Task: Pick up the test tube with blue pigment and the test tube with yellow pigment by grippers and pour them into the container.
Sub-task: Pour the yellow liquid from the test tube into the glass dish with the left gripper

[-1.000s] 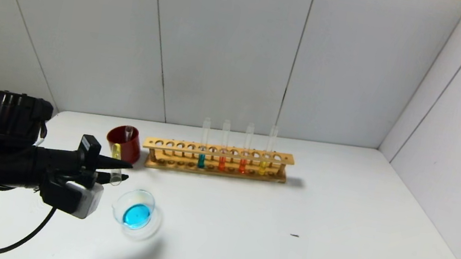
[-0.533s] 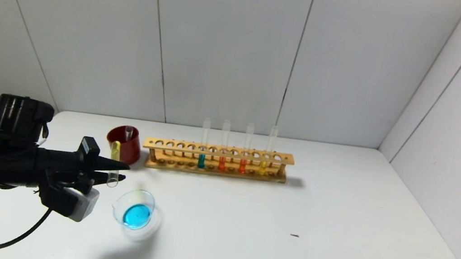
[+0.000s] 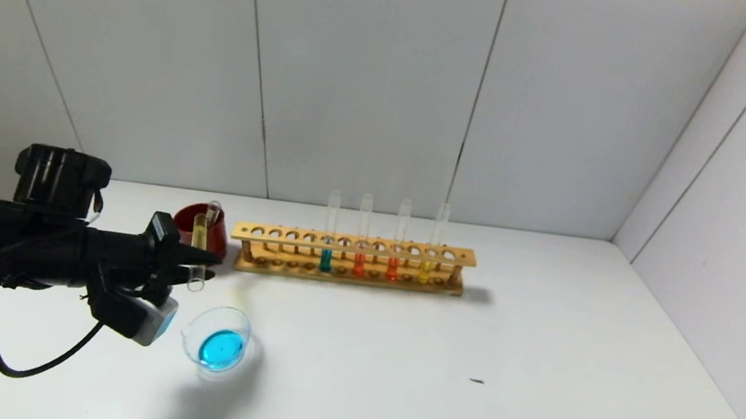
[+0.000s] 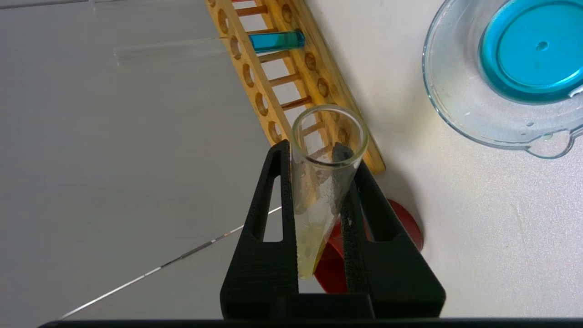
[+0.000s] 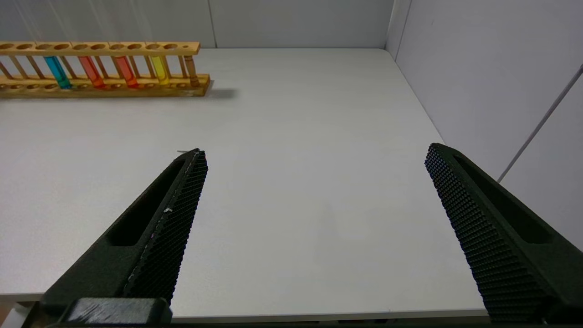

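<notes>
My left gripper [image 3: 207, 268] is shut on the test tube with yellow pigment [image 3: 197, 242]. It holds the tube tilted above the table, between the red cup and the container [image 3: 216, 343]. The tube's open mouth points toward the container and stops short of its rim. In the left wrist view the fingers [image 4: 273, 205] clamp the tube [image 4: 321, 182], with yellow liquid near its closed end. The container [image 4: 460, 114] holds blue liquid. A tube with teal liquid shows. My right gripper [image 5: 316, 152] is open and empty over the table's front right.
A dark red cup [image 3: 212, 236] with an empty clear tube stands just behind my left gripper. A wooden rack [image 3: 353, 243] at the back holds a teal tube [image 3: 325, 259], two orange-red tubes and a yellow tube [image 3: 425, 270].
My left gripper has moved back and slightly right toward the red cup, carrying the yellow tube. The tube's mouth now points more toward the container. The dish and rack have not moved.
</notes>
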